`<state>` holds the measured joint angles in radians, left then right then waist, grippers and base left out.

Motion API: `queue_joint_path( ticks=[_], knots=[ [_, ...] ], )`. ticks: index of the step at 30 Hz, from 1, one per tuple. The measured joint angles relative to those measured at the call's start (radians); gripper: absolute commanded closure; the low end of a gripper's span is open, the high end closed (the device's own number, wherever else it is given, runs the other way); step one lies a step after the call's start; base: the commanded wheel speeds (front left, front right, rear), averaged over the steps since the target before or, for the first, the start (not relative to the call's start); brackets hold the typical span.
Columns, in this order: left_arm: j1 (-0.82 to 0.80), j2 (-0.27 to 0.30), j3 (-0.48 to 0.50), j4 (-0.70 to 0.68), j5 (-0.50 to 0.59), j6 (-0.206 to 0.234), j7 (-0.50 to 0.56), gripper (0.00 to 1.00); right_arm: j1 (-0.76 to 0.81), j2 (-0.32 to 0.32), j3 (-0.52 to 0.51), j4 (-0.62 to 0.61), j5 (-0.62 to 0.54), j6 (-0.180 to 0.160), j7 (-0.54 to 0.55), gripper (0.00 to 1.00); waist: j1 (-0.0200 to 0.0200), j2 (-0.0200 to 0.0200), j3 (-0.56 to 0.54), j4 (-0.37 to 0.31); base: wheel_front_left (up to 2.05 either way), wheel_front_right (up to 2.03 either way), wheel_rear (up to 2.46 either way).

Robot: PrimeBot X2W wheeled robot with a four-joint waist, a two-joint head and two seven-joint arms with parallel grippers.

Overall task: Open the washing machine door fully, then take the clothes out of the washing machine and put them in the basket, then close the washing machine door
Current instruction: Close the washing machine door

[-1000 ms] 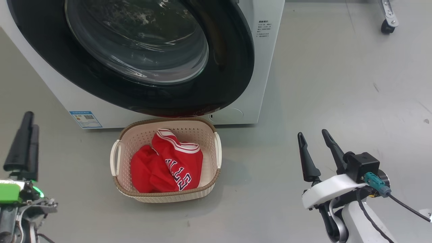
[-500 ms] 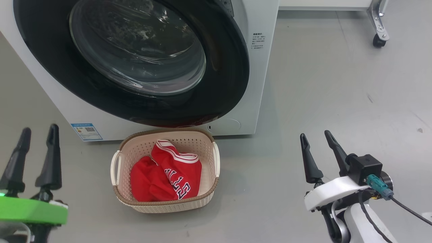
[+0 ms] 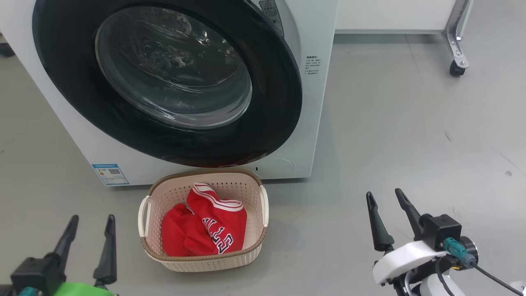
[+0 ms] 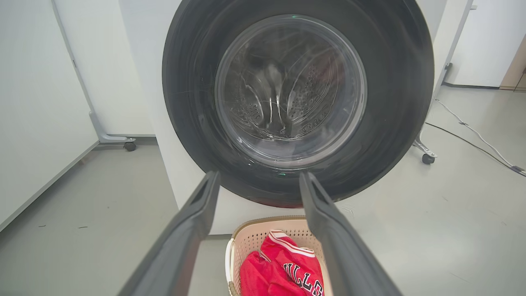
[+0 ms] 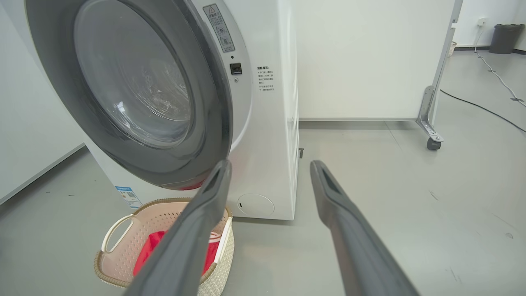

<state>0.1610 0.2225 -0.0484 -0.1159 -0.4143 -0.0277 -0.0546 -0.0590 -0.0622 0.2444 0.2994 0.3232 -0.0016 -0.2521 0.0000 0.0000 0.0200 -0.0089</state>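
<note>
Well, from my seat both sets of jaws stand spread and hold nothing. The left jaws sit at the lower left of the head view, two dark fingers (image 3: 107, 246) pointing up, on the left of the basket (image 3: 205, 263) and apart from it. Along those fingers (image 4: 185, 234) the left wrist camera looks straight at the door (image 4: 189, 102). The right jaws sit at the lower right, fingers (image 3: 376, 224) up over bare grey floor (image 3: 411, 144), well apart from the basket. Between the same fingers (image 5: 349, 234) I see floor and the machine's right front corner.

The basket stands on the floor just before the machine (image 3: 316, 115), beneath the door's lower edge. The jersey (image 3: 209, 230) lies crumpled inside it — red, white stripes on top, dark lettering facing up.

The door lies across the opening, with the steel drum showing through the glass. From the right wrist camera I see a warning label (image 5: 218, 22) and a small dark socket (image 5: 235, 68) on the front panel beside the door's right edge, so I cannot tell whether it is latched. A blue label (image 3: 110, 174) sits at the machine's lower left corner. Off to the right a castor (image 3: 455, 68) carries a white panel's metal leg — a cable (image 5: 485, 109) trails across the floor nearby.
</note>
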Motion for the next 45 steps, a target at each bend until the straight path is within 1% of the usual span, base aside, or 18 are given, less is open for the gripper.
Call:
queue_joint_path(
  ticks=[5, 12, 20, 22, 36, 37, 38, 39, 45],
  knots=[
    [0.019, -0.02, -0.027, 0.011, 0.035, 0.028, -0.013, 0.0, 0.027, 0.0, 0.003, 0.006, 0.0, -0.001, 0.0, 0.0, 0.0, 0.0, -0.018, 0.002, 0.0, 0.0, 0.0],
    [0.028, -0.049, -0.049, 0.031, 0.044, 0.067, -0.031, 0.0, 0.04, 0.001, 0.005, 0.006, 0.0, -0.001, 0.0, 0.0, 0.0, 0.0, -0.027, 0.001, 0.0, 0.0, 0.0],
    [0.028, -0.061, -0.057, 0.046, 0.066, 0.079, -0.043, 0.0, 0.049, 0.0, 0.005, 0.005, 0.0, -0.003, 0.0, 0.0, 0.0, 0.0, -0.03, 0.0, 0.0, 0.0, 0.0],
    [0.028, -0.064, -0.059, 0.049, 0.066, 0.085, -0.043, 0.0, 0.049, 0.0, 0.005, 0.005, 0.0, -0.01, 0.0, 0.0, 0.0, 0.0, -0.031, 0.0, 0.0, 0.0, 0.0],
    [0.028, -0.074, -0.062, 0.068, 0.073, 0.095, -0.044, 0.0, 0.05, 0.0, 0.005, -0.001, 0.0, -0.01, 0.0, 0.0, 0.0, 0.0, -0.028, -0.006, 0.0, 0.0, 0.0],
    [0.028, -0.076, -0.062, 0.068, 0.073, 0.097, -0.045, 0.0, 0.05, 0.0, 0.005, -0.001, 0.0, -0.01, 0.0, 0.15, 0.0, 0.0, -0.027, -0.006, 0.0, 0.0, 0.0],
    [0.028, -0.077, -0.062, 0.068, 0.073, 0.097, -0.045, 0.0, 0.05, 0.0, 0.005, -0.001, 0.0, -0.01, 0.0, 0.69, 0.0, 0.0, -0.027, -0.006, 0.0, 0.0, 0.0],
    [0.028, -0.081, -0.062, 0.068, 0.073, 0.097, -0.045, 0.0, 0.05, 0.0, 0.006, -0.002, 0.0, -0.01, 0.0, 1.0, 0.0, 0.0, -0.027, -0.007, 0.0, 0.0, 0.0],
    [0.028, -0.083, -0.065, 0.068, 0.079, 0.098, -0.045, 0.0, 0.05, 0.001, 0.008, -0.003, 0.0, -0.009, 0.0, 1.0, 0.0, 0.0, -0.024, -0.007, 0.0, 0.0, 0.0]
  ],
)
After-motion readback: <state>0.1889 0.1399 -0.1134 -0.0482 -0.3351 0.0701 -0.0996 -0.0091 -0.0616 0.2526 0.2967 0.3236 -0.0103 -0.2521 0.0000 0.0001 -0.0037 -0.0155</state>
